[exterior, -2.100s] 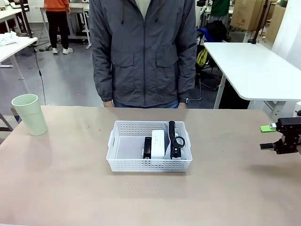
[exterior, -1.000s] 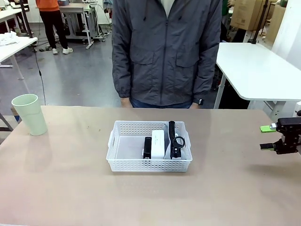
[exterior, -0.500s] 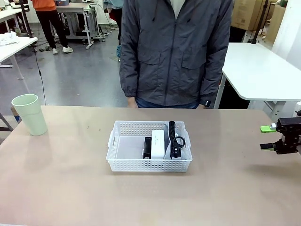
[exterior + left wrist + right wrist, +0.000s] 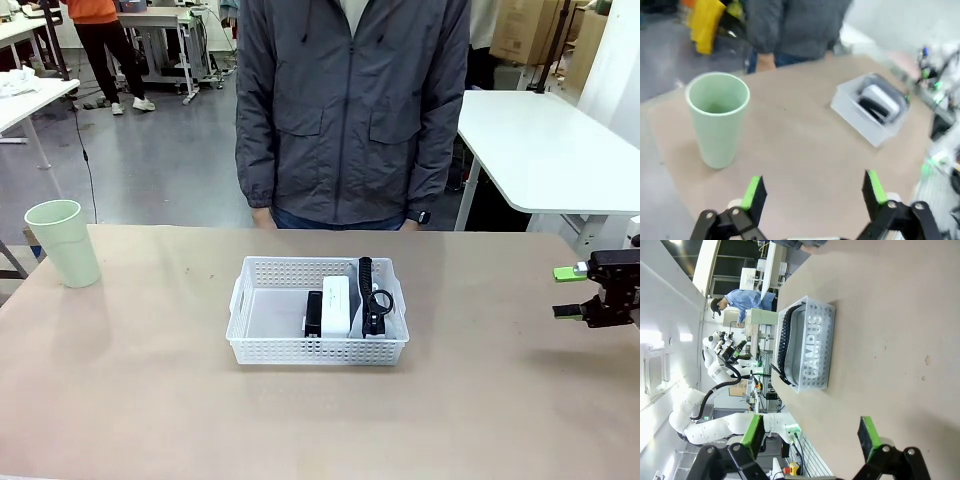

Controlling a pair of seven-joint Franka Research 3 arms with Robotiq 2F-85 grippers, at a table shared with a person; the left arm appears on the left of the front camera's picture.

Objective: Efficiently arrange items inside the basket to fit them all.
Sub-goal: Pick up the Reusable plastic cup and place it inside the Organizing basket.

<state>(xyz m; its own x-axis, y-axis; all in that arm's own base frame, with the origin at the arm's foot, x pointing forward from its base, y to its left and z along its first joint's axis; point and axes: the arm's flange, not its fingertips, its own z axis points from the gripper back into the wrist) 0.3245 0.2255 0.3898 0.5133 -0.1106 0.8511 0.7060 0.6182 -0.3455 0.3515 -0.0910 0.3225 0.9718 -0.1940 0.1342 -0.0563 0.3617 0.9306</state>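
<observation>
The white perforated basket (image 4: pixel 316 350) sits mid-table. Inside it lie a small black block (image 4: pixel 314 314), a white box (image 4: pixel 336 305) and, on edge along the right wall, the grey pouch (image 4: pixel 385 298) with its black strap (image 4: pixel 368 290). A pale green cup (image 4: pixel 63 243) stands upright at the table's far left, outside the basket. My right gripper (image 4: pixel 570 292) hovers open at the right edge, well away from the basket (image 4: pixel 826 347), through whose wall the pouch (image 4: pixel 795 340) shows "CAMPUS". My left gripper (image 4: pixel 814 190) is open, near the cup (image 4: pixel 718 117), with the basket (image 4: pixel 852 116) farther off.
A person in a grey jacket (image 4: pixel 352 110) stands at the far side of the table, hands down behind its edge. Bare tabletop (image 4: pixel 150 380) surrounds the basket on all sides. Another white table (image 4: pixel 545 150) stands behind at the right.
The person has shifted sideways, now back toward the left. My right arm, the basket and the cup have stayed still.
</observation>
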